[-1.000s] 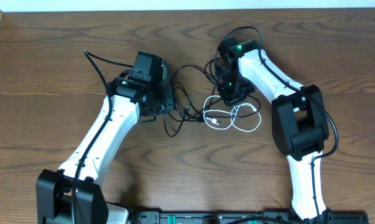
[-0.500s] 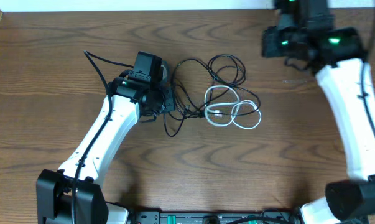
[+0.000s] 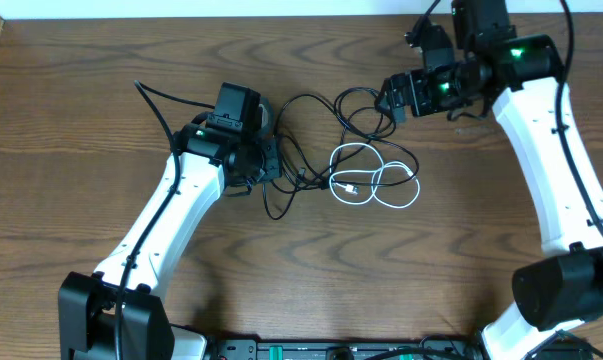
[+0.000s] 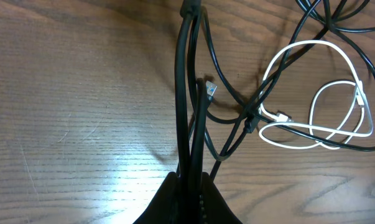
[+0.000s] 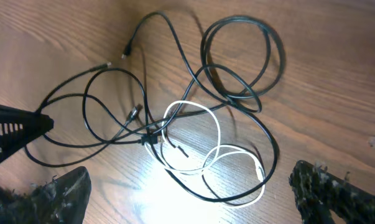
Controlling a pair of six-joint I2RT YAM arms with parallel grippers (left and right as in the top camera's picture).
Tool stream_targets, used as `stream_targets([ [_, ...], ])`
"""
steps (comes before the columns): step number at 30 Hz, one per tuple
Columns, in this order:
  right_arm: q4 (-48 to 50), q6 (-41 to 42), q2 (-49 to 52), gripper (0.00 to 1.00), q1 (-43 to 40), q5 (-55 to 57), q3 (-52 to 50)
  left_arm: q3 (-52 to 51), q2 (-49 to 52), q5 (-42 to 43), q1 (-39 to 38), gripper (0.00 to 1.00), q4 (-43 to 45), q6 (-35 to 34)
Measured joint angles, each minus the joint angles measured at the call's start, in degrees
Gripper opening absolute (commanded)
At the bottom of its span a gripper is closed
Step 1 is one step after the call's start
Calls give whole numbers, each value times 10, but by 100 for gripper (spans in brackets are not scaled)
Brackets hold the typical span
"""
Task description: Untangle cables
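- The left gripper (image 4: 188,183) is clamped on the black cable (image 4: 186,93), with 2 black strands running out from between its fingers across the table (image 3: 81,80).
- The right gripper (image 3: 394,98) hangs above the far side of the tangle, fingers wide apart and holding nothing.
- The white cable (image 4: 313,42) lies in 2 loops between the arms. Black strands cross over and through these loops, and a black coil sits just beyond them.
- The strands bunch tightest at the crossing (image 4: 252,115), beside the white plug (image 4: 280,116).
- The step in hand looks like picking white away from black. It would go best if the left kept its hold as an anchor.
- The right should come down on a bare stretch of white loop, clear of any black strand.
- A slow pull away from the left arm should let the loops slip free. A fast one could tighten the crossing.
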Motion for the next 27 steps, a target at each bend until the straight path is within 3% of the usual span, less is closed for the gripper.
stream_targets([
  [5,-39,48,106,78,52,70,1,0,0,0,0,7,0,0],
  [9,-49,135,200,72,76,99,1,0,0,0,0,7,0,0],
  [15,-44,202,230,66,81,147,1,0,0,0,0,7,0,0],
  [16,-43,205,230,57,81,149,1,0,0,0,0,7,0,0],
  [21,-41,238,245,50,91,157,1,0,0,0,0,7,0,0],
  [22,-41,240,249,42,95,157,1,0,0,0,0,7,0,0],
  [24,-38,247,262,10,108,158,0,0,0,0,0,8,0,0],
  [27,-32,254,266,1,114,159,0,0,0,0,0,8,0,0],
])
